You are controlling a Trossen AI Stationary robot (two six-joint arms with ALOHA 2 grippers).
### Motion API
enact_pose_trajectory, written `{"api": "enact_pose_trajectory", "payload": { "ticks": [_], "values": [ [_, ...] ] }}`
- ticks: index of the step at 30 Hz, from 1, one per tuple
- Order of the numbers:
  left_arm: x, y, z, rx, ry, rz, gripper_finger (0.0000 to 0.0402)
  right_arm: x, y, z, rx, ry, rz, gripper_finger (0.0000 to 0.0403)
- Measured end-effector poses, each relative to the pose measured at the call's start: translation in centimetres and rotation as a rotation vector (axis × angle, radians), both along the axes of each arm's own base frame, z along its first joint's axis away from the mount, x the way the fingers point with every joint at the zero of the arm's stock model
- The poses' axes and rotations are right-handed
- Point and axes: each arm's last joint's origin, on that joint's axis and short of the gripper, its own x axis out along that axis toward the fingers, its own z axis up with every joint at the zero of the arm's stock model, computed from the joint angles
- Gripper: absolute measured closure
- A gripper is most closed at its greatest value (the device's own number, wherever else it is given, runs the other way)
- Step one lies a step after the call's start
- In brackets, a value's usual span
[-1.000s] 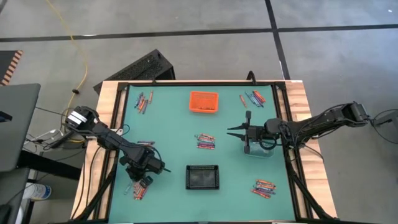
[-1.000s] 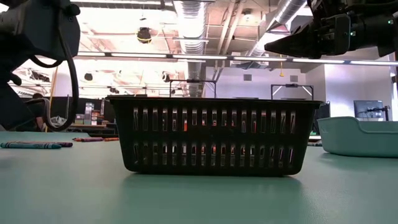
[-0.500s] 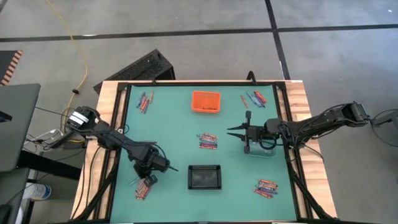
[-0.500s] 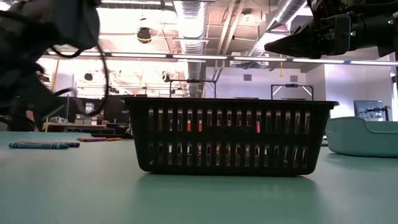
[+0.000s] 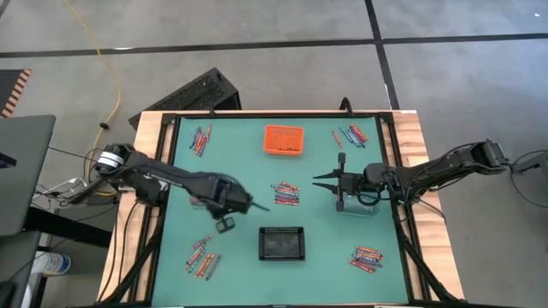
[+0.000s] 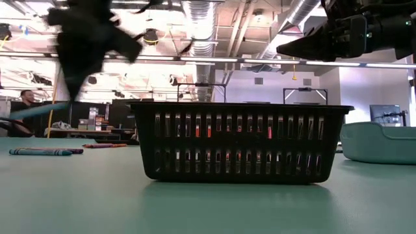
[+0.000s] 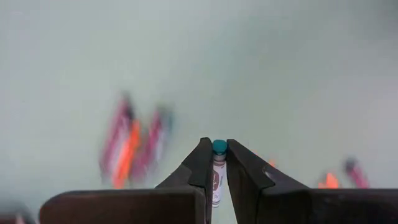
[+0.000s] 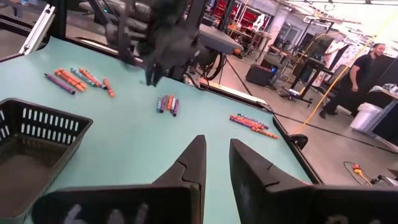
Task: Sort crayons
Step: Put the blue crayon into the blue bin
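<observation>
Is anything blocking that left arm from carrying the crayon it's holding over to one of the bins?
Nothing visible does. The left end effector holds a crayon above bare mat, and open table lies between it and the black bin and orange bin.

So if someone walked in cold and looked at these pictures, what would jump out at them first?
Probably the left gripper, its jaws shut on a teal-tipped crayon, sweeping over the table's middle left. Next, the black slotted bin at the near centre, filling the low view. Small piles of crayons dot the green mat, while the right gripper hovers beside a clear bin.
</observation>
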Motion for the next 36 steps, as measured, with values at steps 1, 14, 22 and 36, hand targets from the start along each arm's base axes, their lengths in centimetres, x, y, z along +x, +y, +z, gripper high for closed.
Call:
{"api": "enact_pose_trajectory", "payload": {
  "ticks": [1, 14, 22, 36],
  "values": [
    [0.9, 0.2, 0.6, 0.018, -0.084, -0.041, 0.038, 0.0, 0.0, -0.1, 0.0, 0.011, 0.0, 0.033],
    [10.5, 2.5, 3.9, 0.186, -1.28, -0.504, 0.038, -1.4, 1.0, 0.7, -0.036, -0.009, -0.243, 0.033],
    [15.6, 5.6, -2.1, 0.212, -1.463, -0.559, 0.038, -4.2, 2.7, 2.4, -0.057, -0.073, -0.531, 0.0334],
    [24.9, 6.9, -5.2, 0.147, -1.524, -0.67, 0.038, -5.6, 3.7, 2.2, -0.079, -0.045, -0.724, 0.0354]
  ]
}}
